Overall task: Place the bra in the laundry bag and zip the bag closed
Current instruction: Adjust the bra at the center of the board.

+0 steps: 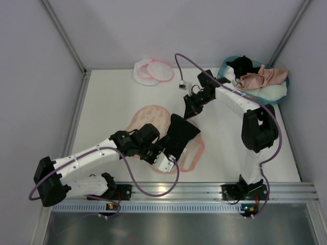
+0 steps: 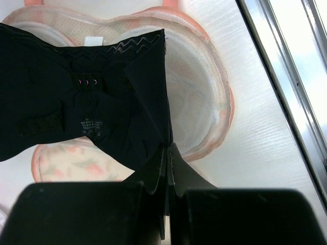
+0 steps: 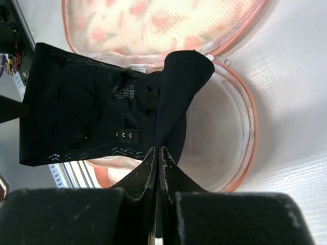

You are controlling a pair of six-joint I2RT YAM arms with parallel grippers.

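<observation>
Left pincer (image 1: 171,152): closed on the near edge of the black bra (image 1: 183,133); in the left wrist view the two fingers (image 2: 176,171) meet with a fold of the cloth pinched between them. Right pincer (image 1: 190,110): closed on the far edge of the same garment, with the cloth rising to a peak between its fingers (image 3: 168,171) in the right wrist view. The garment is spread between the two pincers and shows a row of three small fastener dots (image 3: 123,133). It hangs directly above an open, peanut-shaped mesh laundry bag with orange print and pink trim, which lies flat on the table (image 1: 112,97) near its middle. A salmon-pink cloth lies crumpled in the teal basket (image 1: 224,69) at the far right corner, beside a dark item (image 1: 242,65) and on top of a white item (image 1: 272,93); neither pincer touches it. Another laundry bag (image 1: 153,71), round white mesh with a pink rim, lies at the far edge of the table with its two halves overlapping, well apart from both pincers and from the basket.
</observation>
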